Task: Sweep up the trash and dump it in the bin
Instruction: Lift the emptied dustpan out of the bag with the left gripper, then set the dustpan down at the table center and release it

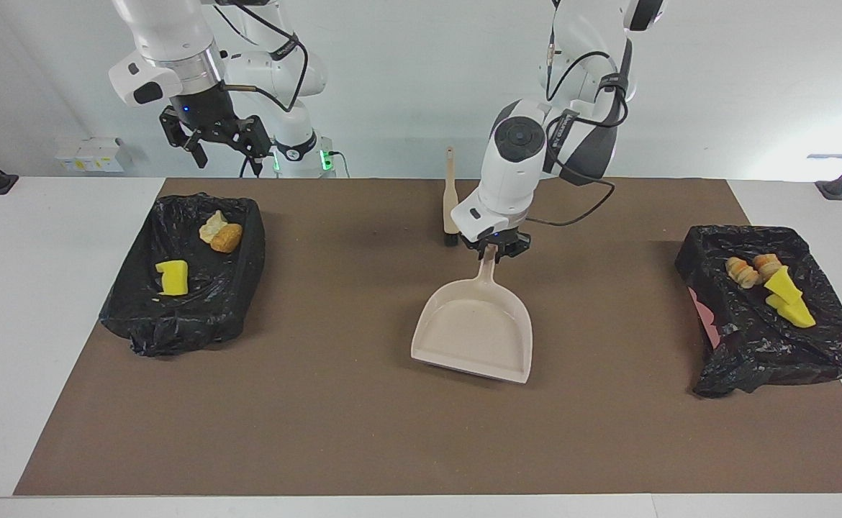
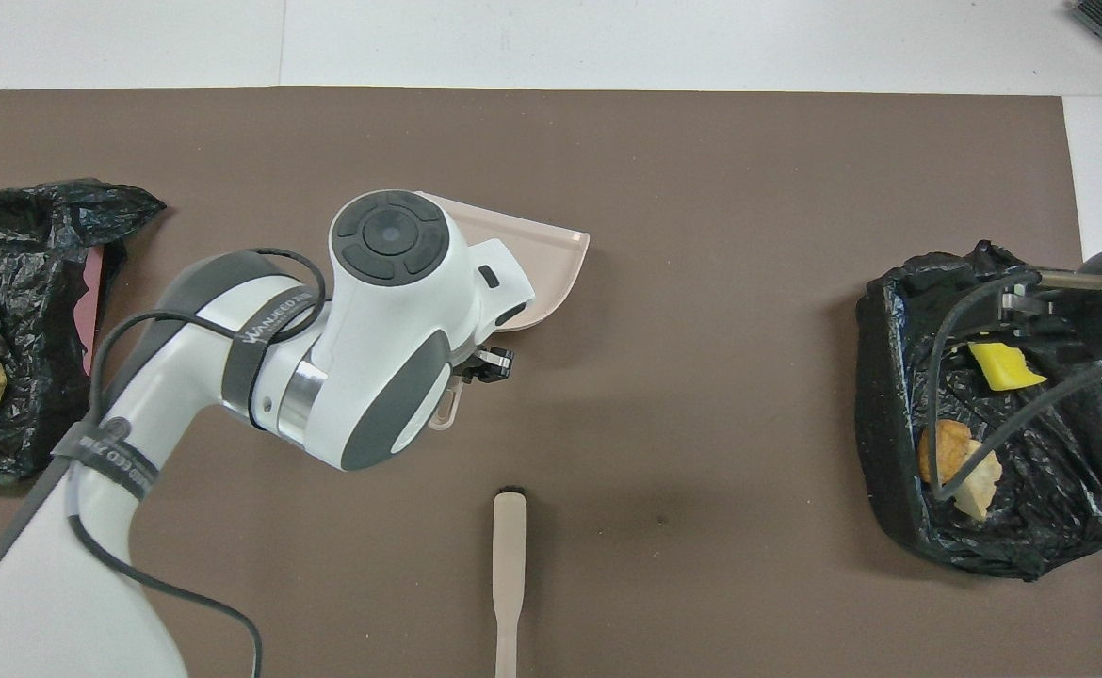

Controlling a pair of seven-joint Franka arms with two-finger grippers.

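Over the middle of the brown mat (image 1: 363,424), the left end effector (image 1: 494,248) is clamped on the handle of the dustpan (image 1: 476,334), whose tray tilts away from the robots with nothing in it. Just beside that end effector, nearer the robots, the brush (image 1: 451,203) lies flat on the mat, handle toward the robots. All the trash sits in two bins lined with black bags. One bin (image 1: 766,360), at the left arm's end of the worktop (image 1: 25,288), holds two brown lumps (image 1: 752,269) and two yellow chunks (image 1: 788,298) touching one another. Another bin (image 1: 140,316), at the right arm's end, holds a yellow chunk (image 1: 173,278) and, nearer the robots, a pale lump (image 1: 211,225) touching a golden-brown lump (image 1: 227,238). High over the nearer edge of that second bin, the right end effector (image 1: 214,147) hangs with its fingers apart, holding nothing; this arm waits.
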